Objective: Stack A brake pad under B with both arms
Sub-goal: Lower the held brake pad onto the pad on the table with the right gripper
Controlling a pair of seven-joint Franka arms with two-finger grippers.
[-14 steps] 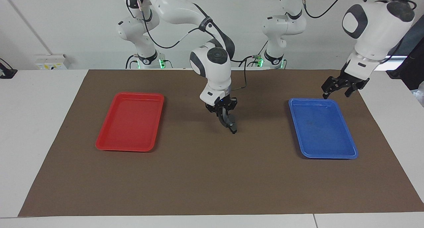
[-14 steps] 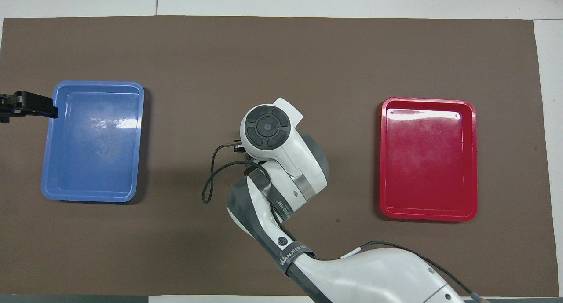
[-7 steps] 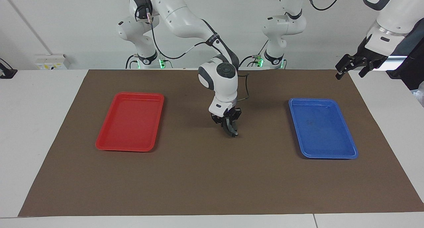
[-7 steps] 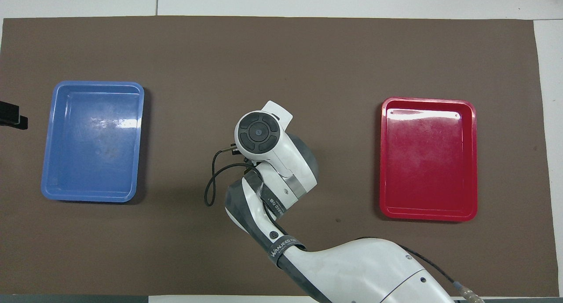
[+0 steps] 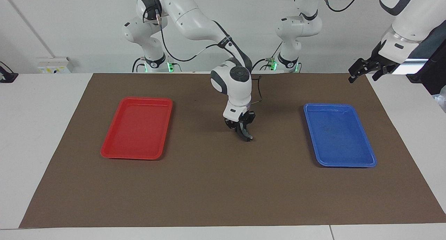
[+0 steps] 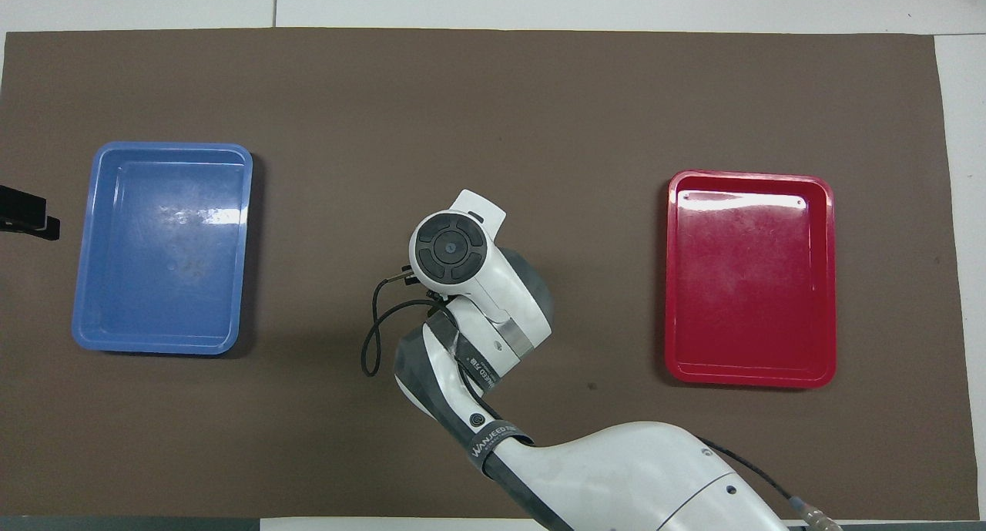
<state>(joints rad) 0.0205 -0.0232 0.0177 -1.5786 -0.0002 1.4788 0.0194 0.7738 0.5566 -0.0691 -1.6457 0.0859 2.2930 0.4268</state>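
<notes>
We are seeing the right arm bending down from the top of the facing frame, wrist vertical over the middle of the brown mat (image 5: 209,191) on the worktop (image 5: 41,128). Its right hand (image 5: 241,128) is pointing straight down and pinching a dark curved brake pad (image 5: 246,135) edge-on. We cannot tell which pad it is, nor whether its lower tip is touching the mat. In the overhead frame the wrist is covering both. The left arm is waiting high, and its left hand (image 5: 363,75), fingers spread, is hanging at the upper right of the facing frame, above the mat's corner, near the blue tray (image 5: 329,105). The red tray (image 5: 136,99) is lying toward the right arm's end.
</notes>
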